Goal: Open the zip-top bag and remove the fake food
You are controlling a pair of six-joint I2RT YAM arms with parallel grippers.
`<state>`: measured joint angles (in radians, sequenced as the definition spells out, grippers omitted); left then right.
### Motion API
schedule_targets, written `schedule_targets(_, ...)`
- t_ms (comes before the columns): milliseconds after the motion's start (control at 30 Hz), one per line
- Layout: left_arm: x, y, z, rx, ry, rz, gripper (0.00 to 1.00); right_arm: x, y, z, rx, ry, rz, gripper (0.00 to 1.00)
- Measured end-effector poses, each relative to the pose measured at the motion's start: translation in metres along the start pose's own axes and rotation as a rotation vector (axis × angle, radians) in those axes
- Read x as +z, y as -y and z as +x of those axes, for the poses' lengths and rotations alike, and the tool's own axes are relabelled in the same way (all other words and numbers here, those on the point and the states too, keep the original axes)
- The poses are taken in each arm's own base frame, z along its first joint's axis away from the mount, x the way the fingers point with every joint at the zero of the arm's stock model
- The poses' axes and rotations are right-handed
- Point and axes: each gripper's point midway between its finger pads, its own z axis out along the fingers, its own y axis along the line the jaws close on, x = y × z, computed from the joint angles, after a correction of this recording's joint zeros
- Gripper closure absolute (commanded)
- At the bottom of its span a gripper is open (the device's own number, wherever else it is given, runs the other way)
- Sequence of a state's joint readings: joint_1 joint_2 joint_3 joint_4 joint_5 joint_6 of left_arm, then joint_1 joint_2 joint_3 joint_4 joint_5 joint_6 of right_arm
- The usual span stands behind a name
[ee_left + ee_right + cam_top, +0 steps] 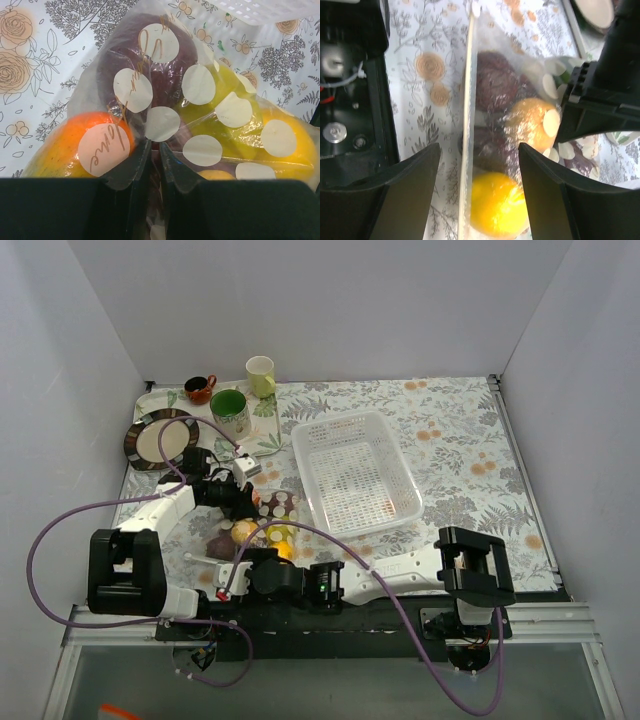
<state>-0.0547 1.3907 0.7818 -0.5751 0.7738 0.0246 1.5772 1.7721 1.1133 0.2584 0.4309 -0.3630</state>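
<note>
Zip-top bag [265, 525]: lower left of top view, on tabletop [460, 440], seemingly still sealed. Fake food [495, 210]: all inside. Left hand [154, 145]: pinching bag film. Right hand [479, 147]: spread wide above zip edge.

Finding: a robotics test cell, not a domestic room. Plain white panels [330, 310] close in the bench on three sides, and a metal rail [520, 470] runs along its right edge. A left arm [150, 515] and a right arm [400, 575] are bolted at the near edge, trailing purple cables [31, 560]. Domestic content is limited to a floral tablecloth [460, 440], three cups [231, 412], a leaf-patterned mat or tray, a striped plate [160, 438], a white basket [335, 418] and a zip-top bag [165, 75] of fake food [495, 210].
</note>
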Motion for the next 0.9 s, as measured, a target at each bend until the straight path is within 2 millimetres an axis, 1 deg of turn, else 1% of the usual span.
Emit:
schedule_targets(67, 0.000, -0.001, 0.000, 0.001, 0.001, -0.006, 0.86, 0.000, 0.004, -0.011, 0.010, 0.021, 0.008, 0.28)
schedule_targets(100, 0.000, -0.002, 0.000, 0.000, 0.000, -0.008, 0.86, 0.001, 0.004, -0.012, 0.011, 0.024, 0.011, 0.28)
schedule_targets(200, 0.000, -0.002, 0.000, 0.000, -0.001, -0.010, 0.86, 0.007, 0.002, -0.011, 0.004, 0.022, 0.011, 0.28)
schedule_targets(333, 0.000, -0.003, 0.001, 0.001, -0.004, -0.016, 0.86, 0.022, -0.013, 0.007, -0.021, -0.020, -0.017, 0.29)
schedule_targets(367, 0.000, -0.003, 0.001, 0.003, -0.003, -0.017, 0.86, 0.028, -0.018, 0.015, -0.030, -0.038, -0.026, 0.30)
schedule_targets(467, 0.001, -0.003, 0.002, 0.004, -0.003, -0.015, 0.86, 0.037, -0.024, 0.034, -0.054, -0.080, -0.035, 0.33)
schedule_targets(533, 0.001, -0.003, 0.002, 0.007, -0.003, -0.016, 0.86, 0.041, -0.020, 0.038, -0.058, -0.085, -0.021, 0.43)
schedule_targets(567, 0.001, -0.004, 0.002, 0.011, -0.002, -0.017, 0.86, 0.042, -0.015, 0.037, -0.055, -0.081, -0.003, 0.50)
schedule_targets(600, 0.001, -0.004, 0.002, 0.015, -0.002, -0.018, 0.86, 0.044, -0.009, 0.036, -0.051, -0.075, 0.017, 0.65)
schedule_targets(667, 0.001, -0.005, 0.001, 0.024, -0.002, -0.021, 0.85, 0.047, 0.007, 0.034, -0.039, -0.062, 0.068, 0.72)
schedule_targets(700, 0.001, -0.007, 0.001, 0.031, -0.001, -0.025, 0.86, 0.048, 0.015, 0.033, -0.030, -0.055, 0.095, 0.78)
schedule_targets(767, 0.001, -0.009, 0.001, 0.047, -0.002, -0.034, 0.85, 0.050, 0.033, 0.034, -0.021, -0.051, 0.150, 0.83)
schedule_targets(833, 0.000, -0.010, 0.000, 0.062, -0.001, -0.040, 0.85, 0.050, 0.049, 0.036, -0.029, -0.046, 0.200, 0.95)
schedule_targets(867, 0.000, -0.012, -0.001, 0.076, 0.001, -0.048, 0.85, 0.050, 0.054, 0.036, -0.037, -0.047, 0.214, 0.99)
schedule_targets(900, 0.000, -0.015, -0.002, 0.087, 0.003, -0.055, 0.84, 0.050, 0.058, 0.036, -0.050, -0.046, 0.228, 0.99)
